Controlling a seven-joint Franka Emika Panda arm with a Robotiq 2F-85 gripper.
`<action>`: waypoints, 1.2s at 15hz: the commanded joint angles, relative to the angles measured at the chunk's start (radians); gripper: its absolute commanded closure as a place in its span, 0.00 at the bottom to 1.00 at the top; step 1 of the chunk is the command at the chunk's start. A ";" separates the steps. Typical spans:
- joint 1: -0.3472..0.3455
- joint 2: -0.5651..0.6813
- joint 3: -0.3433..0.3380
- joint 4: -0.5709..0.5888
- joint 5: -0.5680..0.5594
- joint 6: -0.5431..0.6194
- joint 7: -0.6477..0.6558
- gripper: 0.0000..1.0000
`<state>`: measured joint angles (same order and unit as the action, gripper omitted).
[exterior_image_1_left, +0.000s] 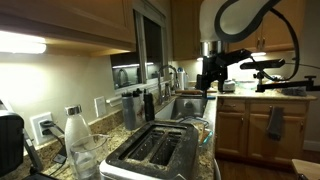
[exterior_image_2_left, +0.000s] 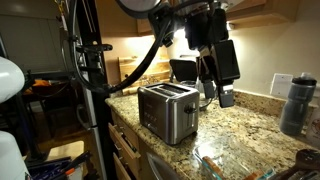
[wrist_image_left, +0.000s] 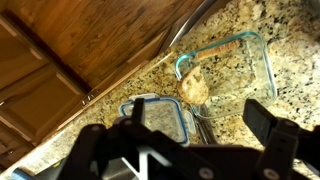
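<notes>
My gripper (wrist_image_left: 198, 116) hangs open above the granite counter (wrist_image_left: 285, 90), with nothing between its fingers (wrist_image_left: 262, 122). Below it in the wrist view lies a clear glass container (wrist_image_left: 243, 62) with a piece of bread (wrist_image_left: 195, 88) at its near end. Beside the container rests a blue-rimmed lid (wrist_image_left: 160, 112). In both exterior views the gripper (exterior_image_1_left: 210, 80) (exterior_image_2_left: 217, 94) is raised well off the counter, just past a silver two-slot toaster (exterior_image_1_left: 155, 150) (exterior_image_2_left: 168, 112).
A sink (exterior_image_1_left: 186, 106) with a faucet lies behind the toaster. A white bottle (exterior_image_1_left: 75, 130) stands by the wall outlets, and a dark bottle (exterior_image_2_left: 292, 103) behind the toaster. Wooden cabinets (wrist_image_left: 70, 45) run below the counter edge. A camera tripod (exterior_image_2_left: 85, 70) stands beside the counter.
</notes>
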<state>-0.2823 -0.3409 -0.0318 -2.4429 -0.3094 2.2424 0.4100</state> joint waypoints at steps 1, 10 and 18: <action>0.022 0.071 -0.051 0.032 0.061 0.030 -0.065 0.00; 0.027 0.213 -0.148 0.110 0.209 0.041 -0.316 0.00; 0.031 0.354 -0.170 0.195 0.371 0.036 -0.565 0.00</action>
<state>-0.2736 -0.0522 -0.1756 -2.2900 -0.0057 2.2712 -0.0590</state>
